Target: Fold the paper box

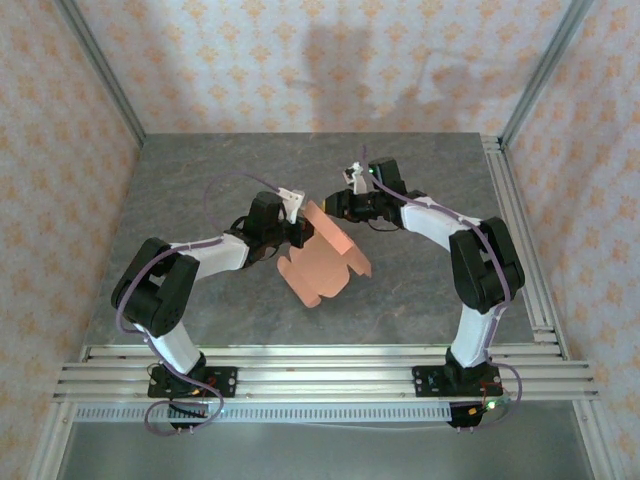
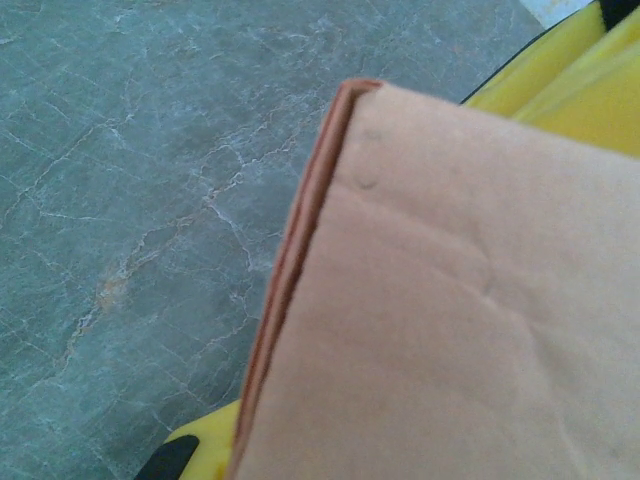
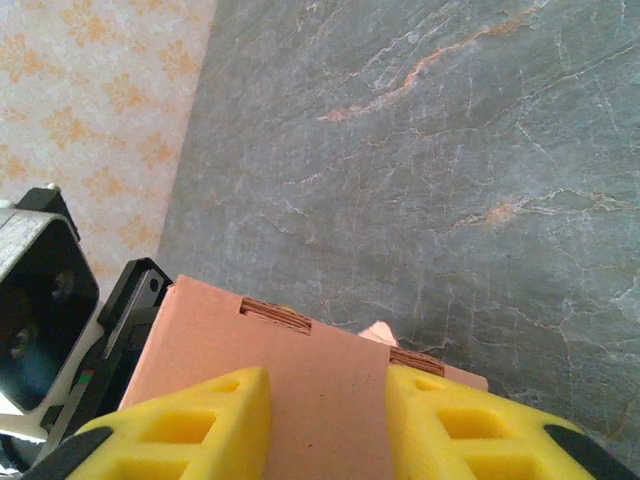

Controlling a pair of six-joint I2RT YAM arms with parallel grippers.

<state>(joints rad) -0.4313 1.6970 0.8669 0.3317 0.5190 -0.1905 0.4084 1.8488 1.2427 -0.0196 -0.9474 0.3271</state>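
**Workpiece position.** The salmon-orange thin card paper box (image 1: 325,258) is in the air above the grey marbled stone-pattern tabletop (image 1: 200,180), near its centre. It is tilted between the two grippers. Its scalloped flaps hang toward the near side, and its upper end is at the far side, where the two arms meet.

**Left gripper.** The left gripper (image 1: 297,228) is clenched on the left part of the box's upper end. In the left wrist view, one yellow foam finger (image 2: 590,90) is at the upper right of the card and the other is at the lower left, with the card between them. A doubled edge of the card runs diagonally across that view.

**Right gripper.** The right gripper (image 1: 340,203) is at the far upper edge of the box, just right of the left gripper. In the right wrist view, its two yellow foam fingers (image 3: 200,420) stand apart and a flat card panel spans the gap. Two slots are cut along the panel's far edge. These fingers do not clamp the card.

**Surroundings.** Silver aluminium rails (image 1: 320,365) run along the near edge of the tabletop and carry both arm bases.
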